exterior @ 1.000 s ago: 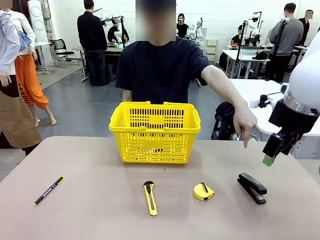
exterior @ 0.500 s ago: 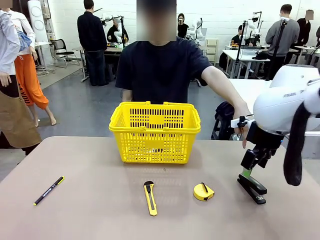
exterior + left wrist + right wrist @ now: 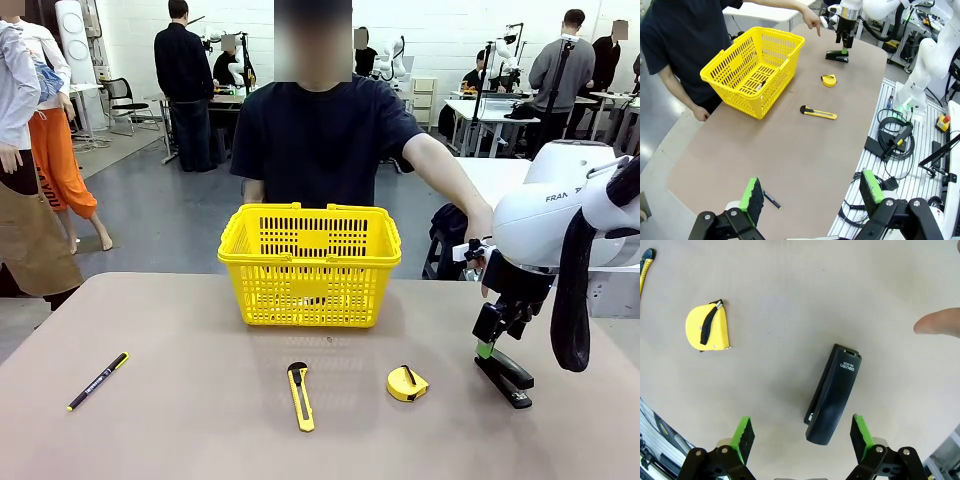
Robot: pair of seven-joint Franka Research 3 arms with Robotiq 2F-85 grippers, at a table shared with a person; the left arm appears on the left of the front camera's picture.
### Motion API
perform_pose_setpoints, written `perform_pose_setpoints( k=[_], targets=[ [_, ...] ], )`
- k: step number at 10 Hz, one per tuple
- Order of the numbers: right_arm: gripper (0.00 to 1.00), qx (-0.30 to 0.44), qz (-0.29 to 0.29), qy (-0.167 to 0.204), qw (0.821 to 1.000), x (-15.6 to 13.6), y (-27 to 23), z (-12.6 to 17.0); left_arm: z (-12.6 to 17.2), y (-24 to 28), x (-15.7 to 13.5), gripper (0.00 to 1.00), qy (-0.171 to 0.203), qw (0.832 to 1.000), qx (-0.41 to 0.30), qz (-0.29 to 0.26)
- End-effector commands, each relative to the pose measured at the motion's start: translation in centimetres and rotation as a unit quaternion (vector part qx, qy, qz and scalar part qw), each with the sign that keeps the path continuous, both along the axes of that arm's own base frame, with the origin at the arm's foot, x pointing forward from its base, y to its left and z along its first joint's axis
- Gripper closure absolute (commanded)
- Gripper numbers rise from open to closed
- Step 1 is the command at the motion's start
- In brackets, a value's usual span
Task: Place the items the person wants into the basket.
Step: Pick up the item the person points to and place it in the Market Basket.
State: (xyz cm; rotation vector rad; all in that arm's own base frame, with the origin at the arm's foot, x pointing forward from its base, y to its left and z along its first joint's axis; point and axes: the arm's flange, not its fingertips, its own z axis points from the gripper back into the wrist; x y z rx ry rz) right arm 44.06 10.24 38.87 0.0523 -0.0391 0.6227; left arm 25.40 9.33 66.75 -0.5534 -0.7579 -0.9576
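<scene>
Table (image 3: 180, 330) top is seen first, wide and brown, with the person (image 3: 320, 140) at its far side. One hand (image 3: 811, 19) is stretched out, a finger pointed down near the black stapler (image 3: 832, 392). The yellow basket (image 3: 308, 259) is set in the middle, in front of the person. The right gripper (image 3: 802, 432) is held low over the stapler, jaws spread wide, one stapler end seen between them. The left gripper (image 3: 811, 192) is held high above the table, jaws spread wide, nothing between them. The knife (image 3: 300, 396), the pen (image 3: 97, 381) and the tape measure (image 3: 407, 383) are laid on the table. A marker (image 3: 760, 85) is seen inside the basket.
</scene>
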Motion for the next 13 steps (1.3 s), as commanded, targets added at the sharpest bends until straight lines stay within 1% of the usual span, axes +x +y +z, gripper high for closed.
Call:
perform_pose_setpoints(
  k=[1,2,3,6,9,11,12,13],
  targets=[
    [0.00,0.002,0.000,-0.001,1.000,0.0,-0.1,0.1,0.0,0.0,0.0,0.00,-0.002,1.000,0.001,0.002],
    [0.00,0.000,0.000,0.000,1.000,0.0,0.0,0.0,0.0,0.0,0.0,0.00,-0.002,1.000,0.001,0.002],
    [0.00,-0.023,-0.022,0.011,0.999,0.5,-0.2,-1.3,0.0,0.0,0.0,0.00,-0.002,1.000,0.001,0.002],
    [0.00,-0.036,-0.061,0.011,0.997,1.4,-0.7,-3.2,0.0,0.0,0.0,0.00,-0.002,1.000,0.001,0.002],
    [0.00,-0.039,-0.055,0.030,0.997,2.2,-0.7,-5.5,0.0,0.0,0.0,0.00,-0.002,1.000,0.001,0.002],
    [0.00,-0.044,-0.055,0.038,0.997,2.7,-0.8,-6.4,0.0,0.0,0.0,0.00,-0.002,1.000,0.001,0.002],
    [0.20,-0.056,-0.054,0.034,0.996,2.8,-0.9,-6.5,0.0,0.0,0.0,0.00,-0.002,1.000,0.001,0.002],
    [0.58,-0.067,-0.053,0.030,0.996,2.6,-0.9,-6.5,0.0,0.0,0.0,0.00,-0.002,1.000,0.001,0.002]
  ],
)
